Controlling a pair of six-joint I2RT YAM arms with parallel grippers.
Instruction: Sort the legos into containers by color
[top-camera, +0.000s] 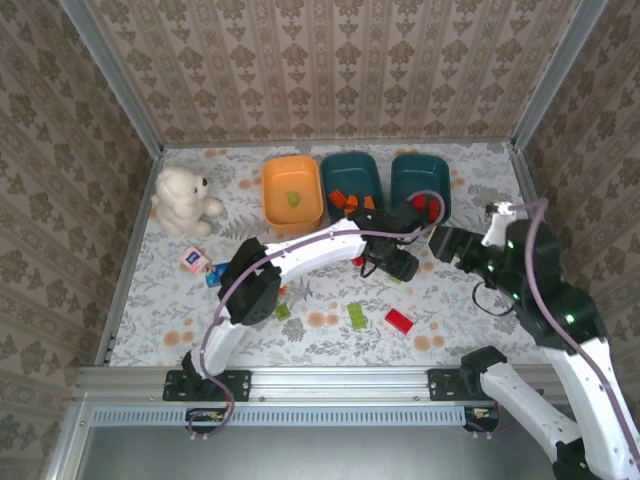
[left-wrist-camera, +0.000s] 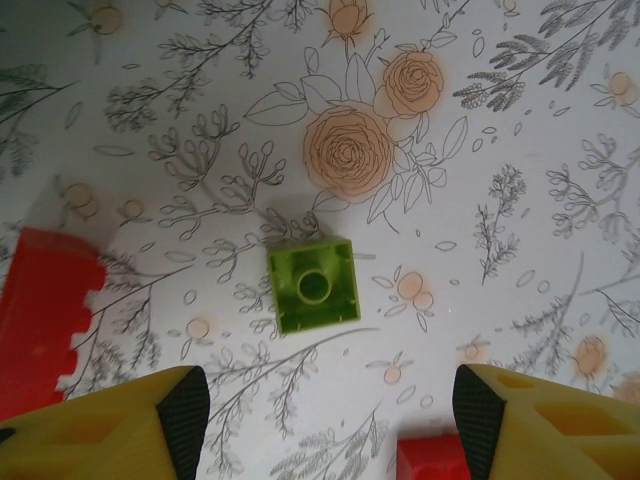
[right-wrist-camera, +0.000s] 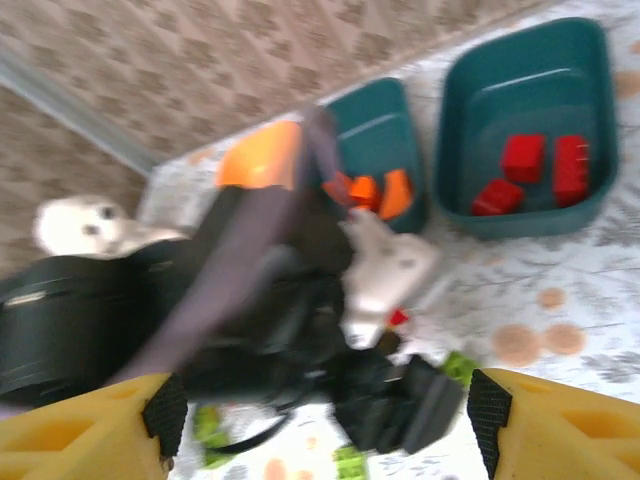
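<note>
Lime green lego (left-wrist-camera: 313, 287) lies centred under my left hand (left-wrist-camera: 327, 405), released and empty. I should descend straight, then clench across its flat sides.

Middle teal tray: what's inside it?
A few orange legos lie at the near end of the middle teal tray; the left arm covers that corner, so more could be hidden.

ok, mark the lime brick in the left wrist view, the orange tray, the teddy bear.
Lime green square plastic brick (left-wrist-camera: 313, 286): left wrist view, centre stud.
Orange rounded plastic tray (top-camera: 272, 195): top view, left wall.
White plush teddy bear (top-camera: 176, 188): top view, head.
</note>
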